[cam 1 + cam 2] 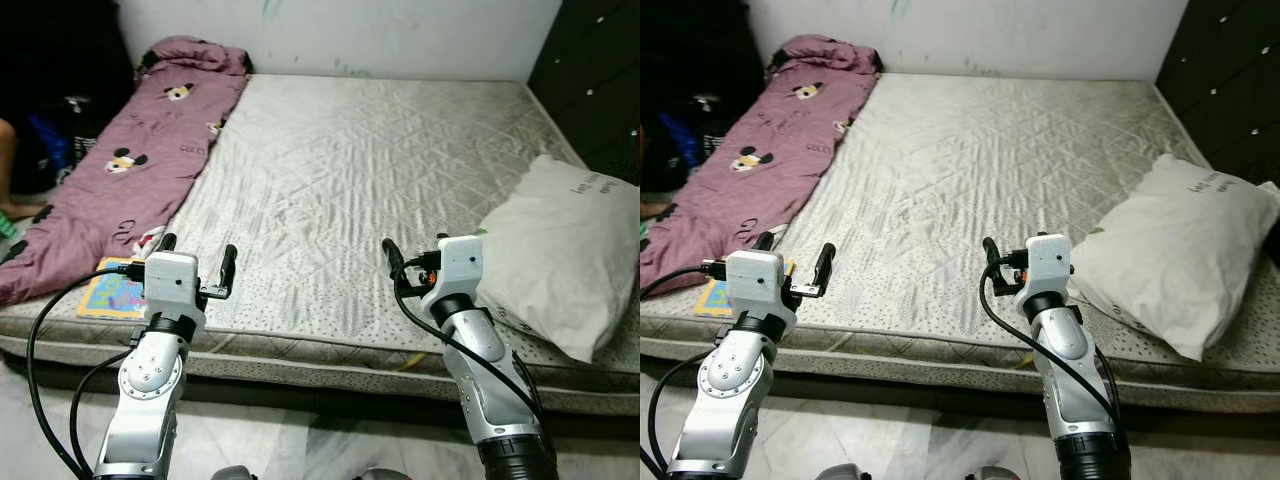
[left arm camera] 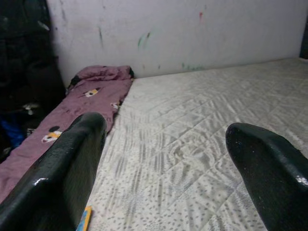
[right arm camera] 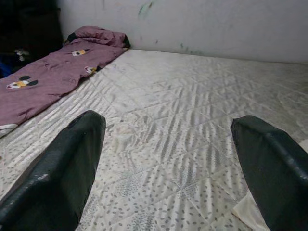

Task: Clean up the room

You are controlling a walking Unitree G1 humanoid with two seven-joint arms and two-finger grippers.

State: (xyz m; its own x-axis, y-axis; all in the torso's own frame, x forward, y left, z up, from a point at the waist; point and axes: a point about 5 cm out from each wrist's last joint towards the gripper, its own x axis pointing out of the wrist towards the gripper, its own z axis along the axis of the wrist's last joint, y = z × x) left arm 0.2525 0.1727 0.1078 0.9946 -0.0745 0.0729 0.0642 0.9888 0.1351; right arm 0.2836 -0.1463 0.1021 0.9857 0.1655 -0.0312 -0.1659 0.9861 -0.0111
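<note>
A bare grey quilted mattress (image 1: 370, 170) lies before me. Along its left side stretches a crumpled mauve blanket (image 1: 140, 160) printed with cartoon mice. A white pillow (image 1: 565, 250) rests at the right edge. A small colourful book (image 1: 112, 292) lies at the front left corner, beside the blanket. My left gripper (image 1: 198, 262) hovers open over the front left of the mattress, just right of the book. My right gripper (image 1: 415, 255) hovers open over the front edge, left of the pillow. Neither holds anything; both wrist views show fingers (image 2: 62, 168) (image 3: 57, 168) spread wide above the mattress.
A white wall (image 1: 340, 35) with paint marks runs behind the mattress. A dark headboard (image 1: 600, 80) stands at the right. Dark bags and clutter (image 1: 50, 120) sit at the left, with part of a person's leg (image 1: 8, 170). Pale floor (image 1: 300, 440) lies under my arms.
</note>
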